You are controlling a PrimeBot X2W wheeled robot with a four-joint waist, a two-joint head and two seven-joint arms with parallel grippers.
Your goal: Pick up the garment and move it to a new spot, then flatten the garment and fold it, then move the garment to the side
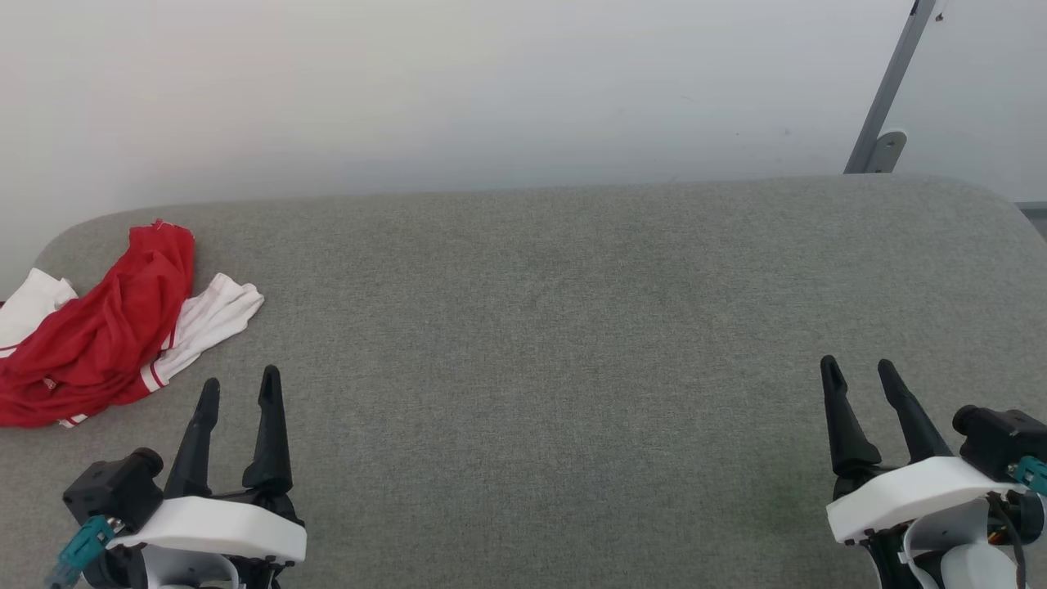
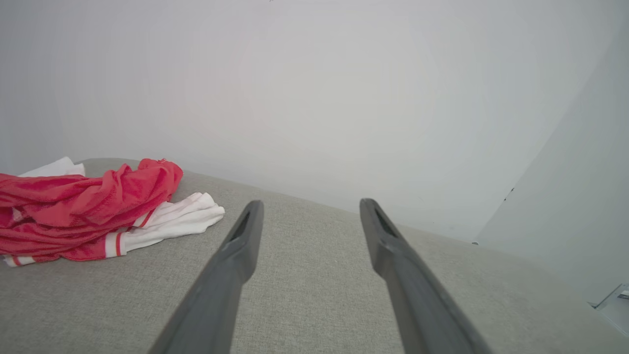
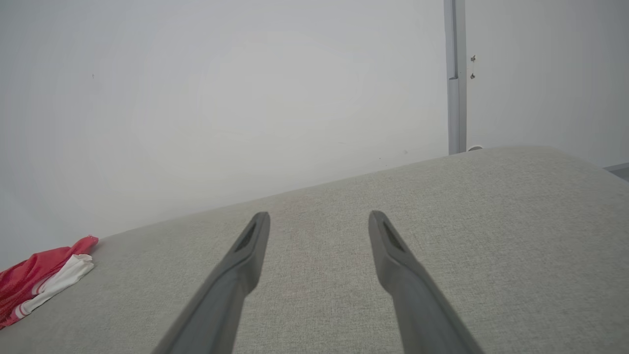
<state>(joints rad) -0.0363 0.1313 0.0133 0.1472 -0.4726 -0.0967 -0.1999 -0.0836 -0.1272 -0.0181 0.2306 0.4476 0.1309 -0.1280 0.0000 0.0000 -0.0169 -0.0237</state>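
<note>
Garment (image 1: 98, 335) lies crumpled in a heap at the far-left corner of the grey fabric surface (image 1: 540, 343), neither spread nor folded. The red body is bunched in ridges running from the far edge toward the near-left. One white sleeve end (image 1: 214, 315) sticks out on the side toward the surface centre, w/ thin red-and-white stripes where it meets the red. A 2nd white patch (image 1: 33, 303) shows on the heap's other side, right by the surface's left edge. Can't tell if any cloth hangs over that edge.

L end effector (image 1: 240, 384) sits over the near-left part of the surface, near the garment's near side but apart from it, no contact. Its two dark fingers (image 1: 266, 433) point toward the far edge and stand spread w/ a clear gap, nothing btwn them. In the L wrist view there's only grey fabric btwn the tips, w/ the garment off to one side.

R end effector (image 1: 857, 364) is over the near-right part, well apart from the garment, w/ most of the surface's width btwn them. Jaws spread too, empty, also pointing at the far edge.

Behind the far edge is a plain pale wall (image 1: 458, 90). A grey metal post (image 1: 887, 90) rises at a slant by the far-right corner.
</note>
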